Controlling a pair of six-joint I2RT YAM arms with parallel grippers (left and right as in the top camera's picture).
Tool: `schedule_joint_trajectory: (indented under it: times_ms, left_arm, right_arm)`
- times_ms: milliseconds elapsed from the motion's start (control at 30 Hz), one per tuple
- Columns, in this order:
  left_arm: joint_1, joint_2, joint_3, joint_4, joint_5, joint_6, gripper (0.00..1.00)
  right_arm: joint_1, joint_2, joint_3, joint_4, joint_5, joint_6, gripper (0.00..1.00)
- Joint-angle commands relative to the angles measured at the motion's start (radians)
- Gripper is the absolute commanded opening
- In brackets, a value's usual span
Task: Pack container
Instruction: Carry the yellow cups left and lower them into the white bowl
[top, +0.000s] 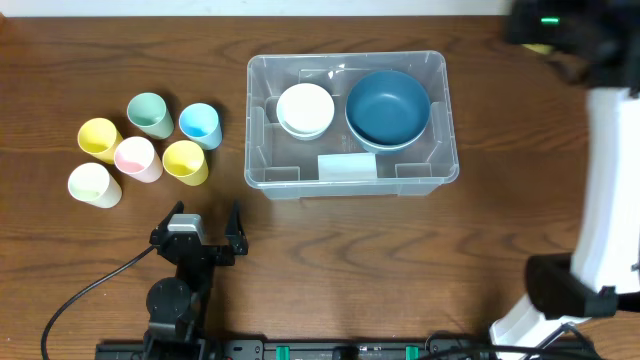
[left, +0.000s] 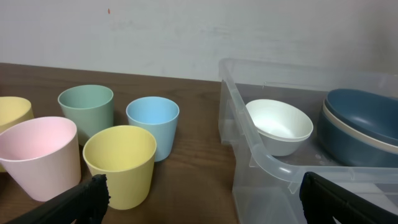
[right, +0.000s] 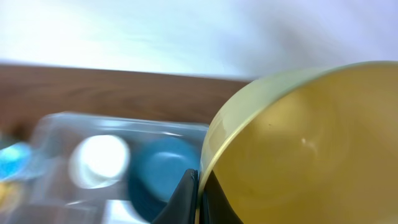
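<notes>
The clear plastic container (top: 262, 112) stands at the table's middle back and shows in the left wrist view (left: 261, 155). In it are a white bowl (top: 305, 108) and stacked blue bowls (top: 388, 108). My right gripper (right: 200, 198) is shut on the rim of a yellow bowl (right: 305, 149), held high above and to the right of the container. In the overhead view it is a dark shape at the top right (top: 555, 28). My left gripper (top: 207, 215) is open and empty, low near the front edge, left of the container's front corner (left: 202, 202).
Several pastel cups stand in a cluster left of the container: green (top: 150, 114), blue (top: 199, 124), pink (top: 137, 158), two yellow (top: 185, 161) and a cream one (top: 93, 184). The right arm's white body (top: 605, 190) rises at the table's right edge.
</notes>
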Motion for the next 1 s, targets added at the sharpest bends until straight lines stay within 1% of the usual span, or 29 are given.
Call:
schedule_joint_trajectory:
  times_ms: [0, 33, 167, 300, 567, 733, 967]
  left_arm:
    - [0.005, -0.007, -0.023, -0.032, -0.011, 0.003, 0.98]
    - [0.005, -0.007, -0.023, -0.032, -0.011, 0.003, 0.98]
    - [0.005, -0.007, -0.023, -0.032, -0.011, 0.003, 0.98]
    - [0.005, -0.007, -0.023, -0.032, -0.011, 0.003, 0.98]
    - [0.005, -0.007, -0.023, -0.032, -0.011, 0.003, 0.98]
    - [0.005, -0.007, -0.023, -0.032, -0.011, 0.003, 0.98]
    - [0.005, -0.007, -0.023, -0.032, -0.011, 0.003, 0.98]
  right_arm:
    - [0.197, 0.012, 0.013, 0.029, 0.043, -0.076, 0.01]
    - [0.273, 0.022, 0.006, 0.055, 0.080, -0.085, 0.01]
    - [0.463, 0.093, -0.003, 0.126, 0.181, -0.106, 0.01]
    - [0.563, 0.193, -0.003, 0.169, 0.228, -0.118, 0.01]
    - [0.584, 0.411, -0.003, 0.181, 0.171, -0.101, 0.01]
    - [0.584, 0.499, -0.003, 0.183, 0.170, -0.094, 0.01]
    - [0.584, 0.572, -0.003, 0.177, 0.155, -0.071, 0.01]
